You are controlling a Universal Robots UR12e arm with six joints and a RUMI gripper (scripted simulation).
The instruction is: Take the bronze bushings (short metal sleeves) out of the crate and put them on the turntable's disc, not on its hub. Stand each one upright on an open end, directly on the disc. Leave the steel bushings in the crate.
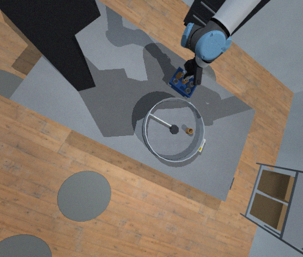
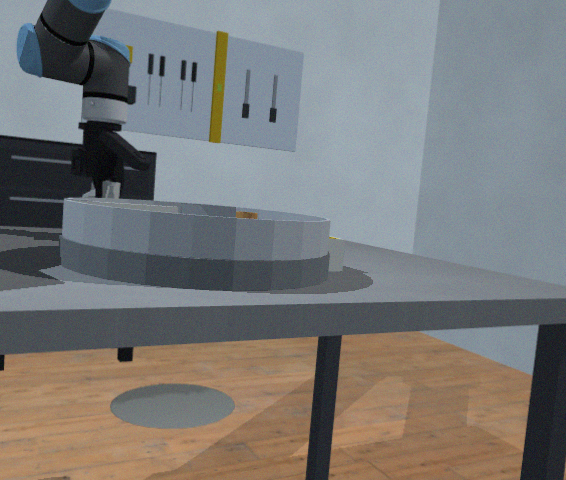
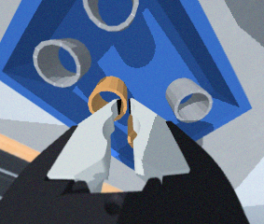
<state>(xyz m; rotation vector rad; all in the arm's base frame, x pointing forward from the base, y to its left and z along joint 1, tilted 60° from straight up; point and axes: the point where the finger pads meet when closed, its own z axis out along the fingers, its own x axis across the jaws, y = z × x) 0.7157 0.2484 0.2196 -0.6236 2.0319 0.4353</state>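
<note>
- Evidently the next bronze bushing (image 1: 184, 82) (image 3: 106, 86) is the one just at the tips of the two-jaw gripper (image 1: 185, 78) (image 2: 106, 195) (image 3: 124, 100); it is in the crate, ungripped.
- The jaws are drawn nearly together, a thin slit between them, pinching nothing as far as I can judge.
- It should handle as a small, stiff metal sleeve, fairly heavy for its size, hard to crush but slippery on its curve; the rim looks thin. I'd take it by the wall near the upper end, one finger inside the bore, or squarely across the outside.
- Another bronze sleeve (image 1: 179, 74) (image 3: 132, 135) shows partly behind the fingers.
- Three steel bushings stay around them, inside the blue crate (image 1: 177, 90) (image 3: 226, 70).
- Beyond the crate from the gripper, a bronze sleeve already on the turntable (image 1: 189, 130) (image 2: 247, 214) appears upright, beside the hub (image 1: 174, 129).
</note>
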